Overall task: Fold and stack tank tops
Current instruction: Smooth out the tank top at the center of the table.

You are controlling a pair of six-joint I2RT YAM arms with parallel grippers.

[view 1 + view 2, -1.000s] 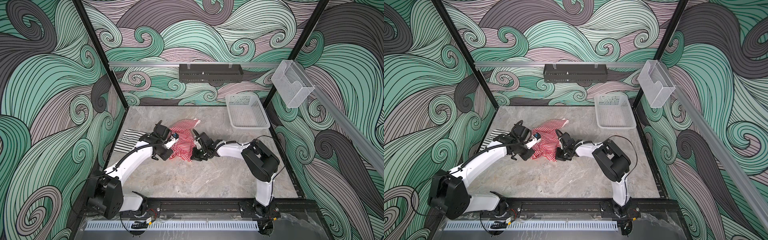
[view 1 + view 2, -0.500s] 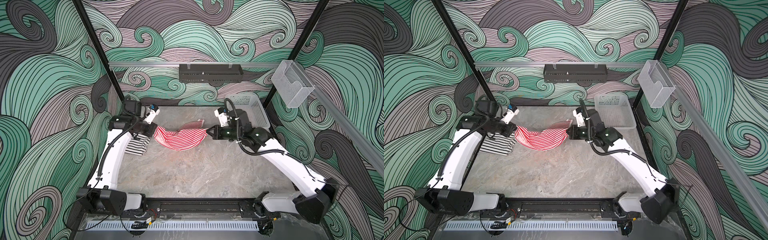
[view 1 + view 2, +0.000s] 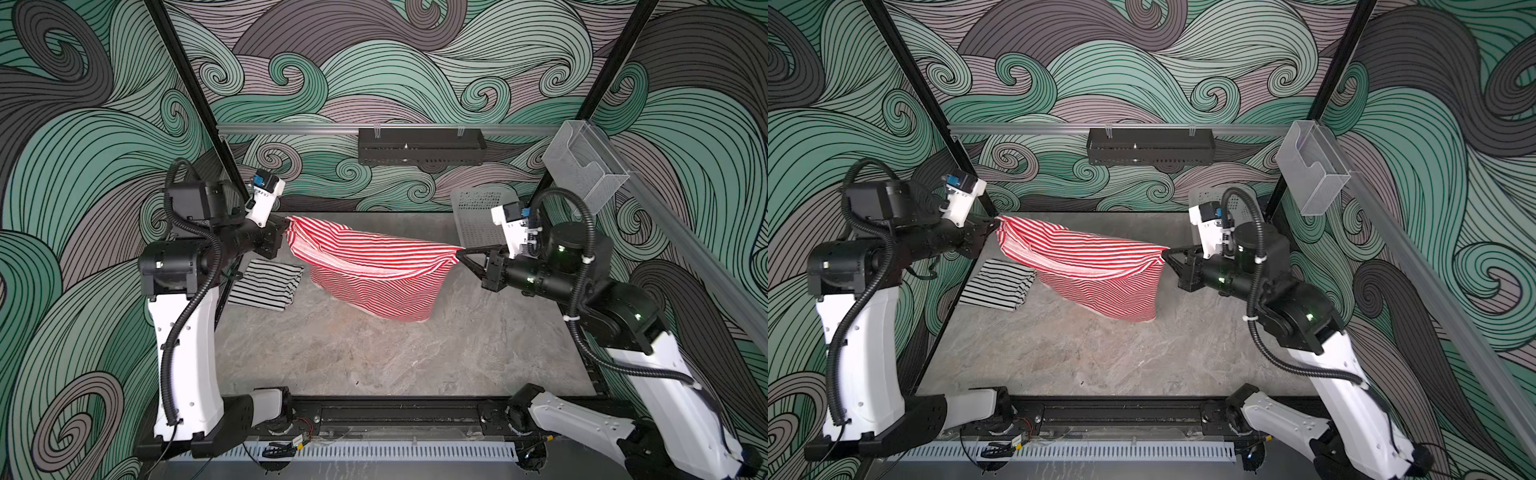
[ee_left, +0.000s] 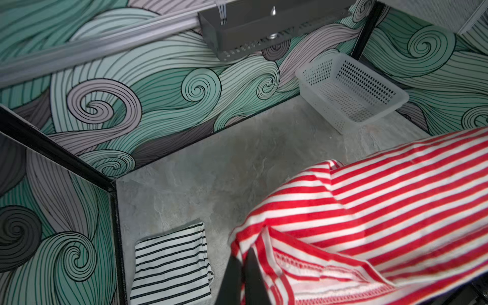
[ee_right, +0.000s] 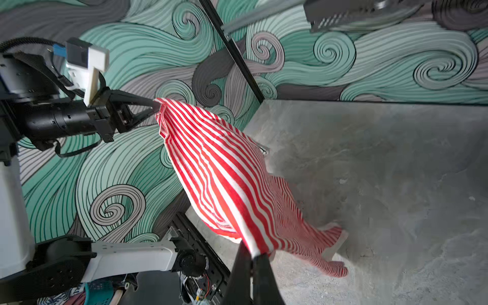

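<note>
A red-and-white striped tank top (image 3: 374, 270) (image 3: 1092, 270) hangs stretched between both grippers, high over the back of the table, its lower part drooping to the surface. My left gripper (image 3: 286, 232) (image 3: 995, 227) (image 4: 244, 257) is shut on its left corner. My right gripper (image 3: 459, 252) (image 3: 1166, 252) (image 5: 254, 254) is shut on its right corner. The red tank top (image 4: 369, 206) (image 5: 224, 179) fills much of both wrist views. A black-and-white striped tank top (image 3: 268, 284) (image 3: 998, 286) (image 4: 169, 266) lies folded flat by the left wall.
A white perforated basket (image 3: 478, 220) (image 4: 351, 92) stands at the back right corner, partly behind the right arm. A black tray (image 3: 419, 145) hangs on the back wall and a clear holder (image 3: 582, 166) on the right rail. The grey table (image 3: 395, 353) spreads out in front.
Both arms have lifted from the table's middle and swung apart toward the side walls, drawing the red-and-white tank top up and taut. The black-and-white one has not moved.
</note>
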